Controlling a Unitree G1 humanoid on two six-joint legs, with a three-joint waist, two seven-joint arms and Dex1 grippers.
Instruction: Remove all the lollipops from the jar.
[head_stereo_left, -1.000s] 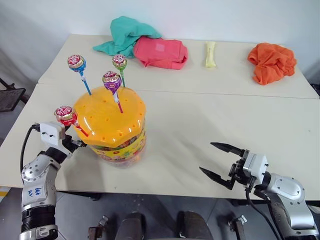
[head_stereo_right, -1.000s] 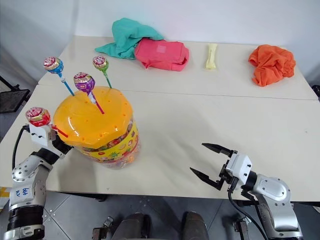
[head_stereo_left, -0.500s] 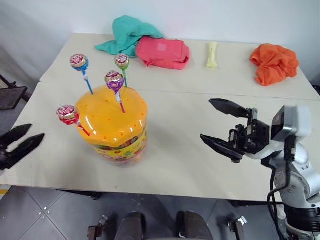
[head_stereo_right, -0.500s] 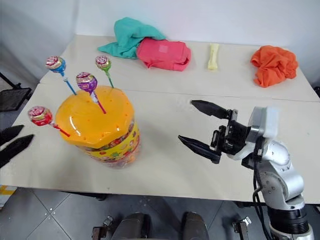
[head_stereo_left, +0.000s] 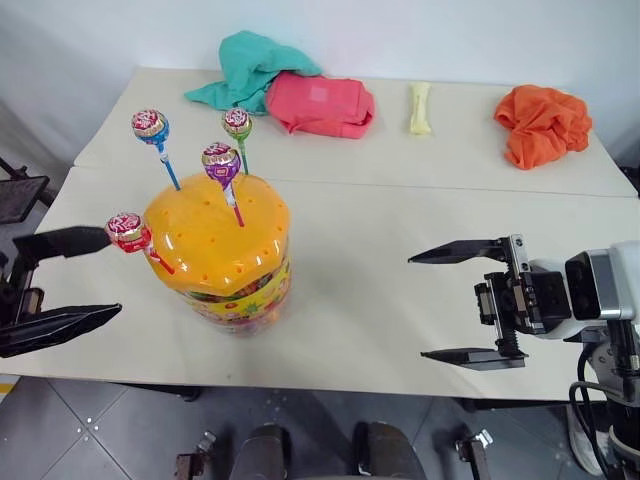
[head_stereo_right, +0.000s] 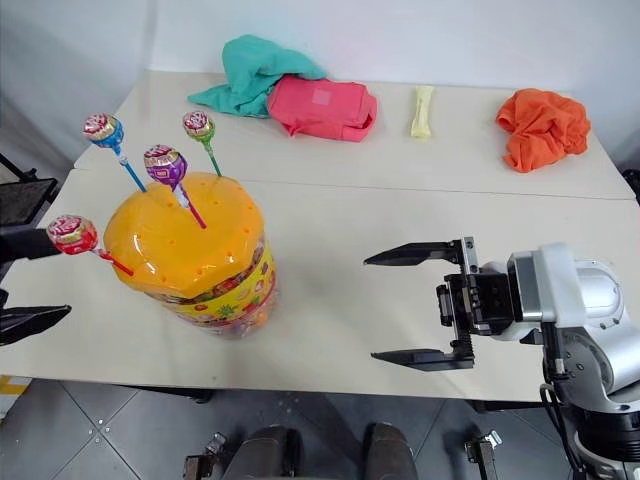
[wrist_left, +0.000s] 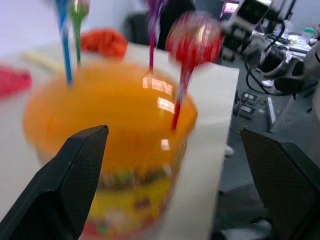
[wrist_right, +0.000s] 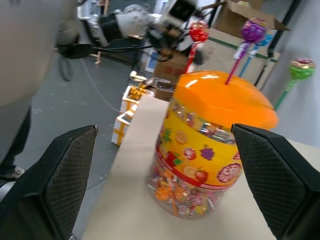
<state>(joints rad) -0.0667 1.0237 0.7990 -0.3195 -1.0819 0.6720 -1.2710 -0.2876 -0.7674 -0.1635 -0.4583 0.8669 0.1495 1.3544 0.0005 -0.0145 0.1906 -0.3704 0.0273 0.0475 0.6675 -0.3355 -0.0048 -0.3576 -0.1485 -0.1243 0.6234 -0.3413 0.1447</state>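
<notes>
jar (head_stereo_left: 222, 250) stands on the tabletop (head_stereo_left: 380, 290) near its front left corner, upright, a clear tub with a colourful label band and a domed orange lid (head_stereo_left: 215, 230) dotted with small holes. four lollipops are stuck by their sticks into the lid: the red-stick lollipop (head_stereo_left: 127, 231) leans out over the jar's left side, the blue-stick lollipop (head_stereo_left: 150, 125) rises at the back left, the purple-stick lollipop (head_stereo_left: 221, 163) stands near the middle of the dome, and the green-stick lollipop (head_stereo_left: 238, 123) stands toward the back edge of the lid.

left gripper (head_stereo_left: 60, 285) hangs off the tabletop's left edge, level with the jar, its jaws spread wide and holding nothing; the upper finger lies just beside the head of the red-stick lollipop, and whether it touches the wrapper cannot be told. right gripper (head_stereo_left: 455, 305) hovers above the front right part of the tabletop, pointing toward the jar but well apart from it, its jaws released wide, one finger above the other, nothing between them.

along the back edge of the tabletop lie a teal cloth (head_stereo_left: 250, 65) touching a pink cloth (head_stereo_left: 320, 103), a pale yellow wrapped item (head_stereo_left: 420, 108) lying by itself, and an orange cloth (head_stereo_left: 543, 122) near the back right corner.
</notes>
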